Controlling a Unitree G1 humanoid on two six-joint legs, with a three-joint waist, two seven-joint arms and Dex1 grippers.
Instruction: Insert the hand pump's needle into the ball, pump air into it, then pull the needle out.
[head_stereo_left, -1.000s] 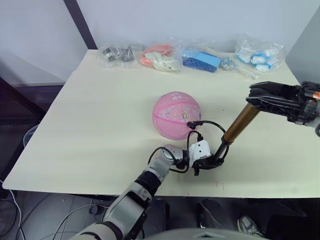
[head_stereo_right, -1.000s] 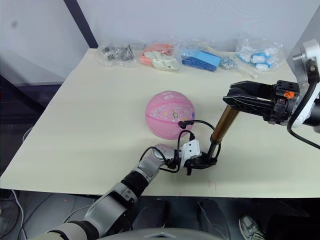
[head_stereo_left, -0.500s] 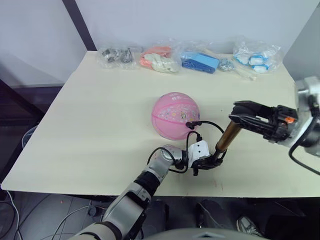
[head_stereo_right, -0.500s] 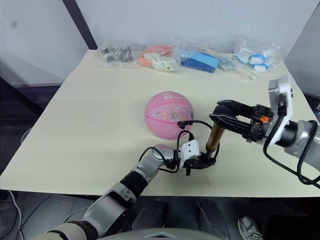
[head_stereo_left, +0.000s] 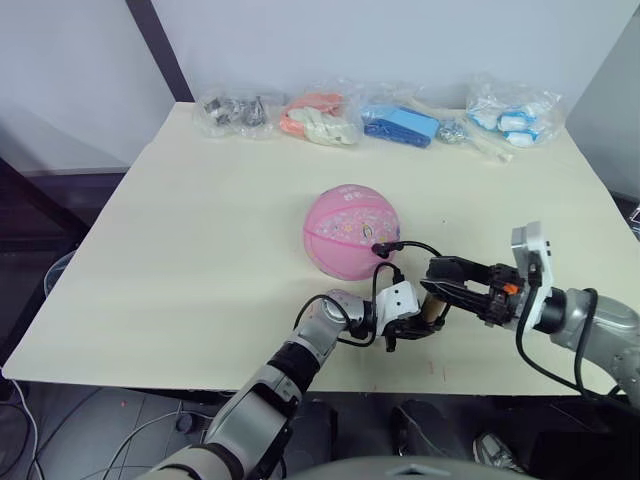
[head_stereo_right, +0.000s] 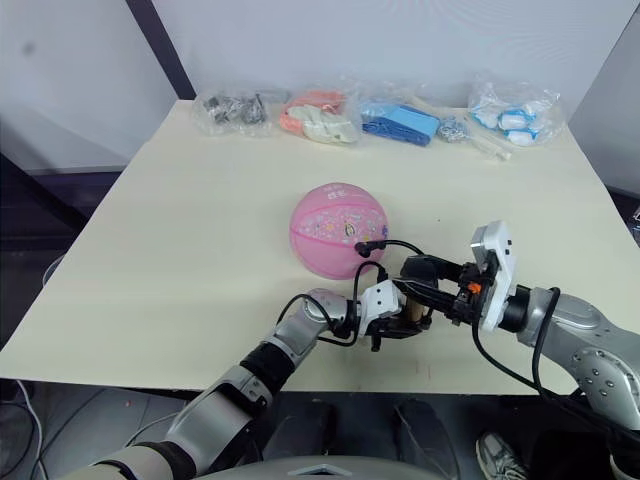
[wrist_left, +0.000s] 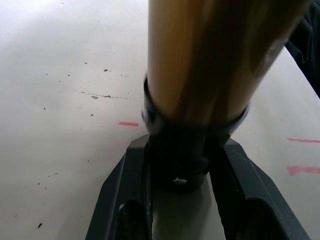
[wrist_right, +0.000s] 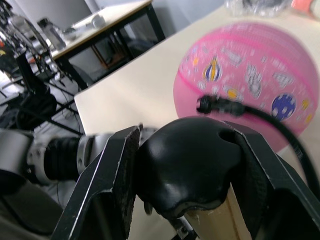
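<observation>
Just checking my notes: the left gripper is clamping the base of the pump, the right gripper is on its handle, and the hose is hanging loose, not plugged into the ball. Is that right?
Not quite: the hose isn't loose. In the right wrist view its black end fitting sits against the pink ball, apparently plugged in. The rest holds: the left gripper clamps the pump at its base, and the right gripper is on the handle.

Even, diffuse light falls from above on the pale cream bench (head_stereo_left: 200, 250), bright and without hard glare. The pink rubber ball with pale prints (head_stereo_left: 352, 228) casts only a faint soft shadow at its base, and the clear plastic bags along the far edge (head_stereo_left: 515, 105) carry small white glints. Both head views are sharp edge to edge. In the left wrist view the bronze-gold metal pump tube (wrist_left: 220, 60) is very close and blurred, with soft streaky highlights. In the right wrist view the background workshop is out of focus.
</observation>
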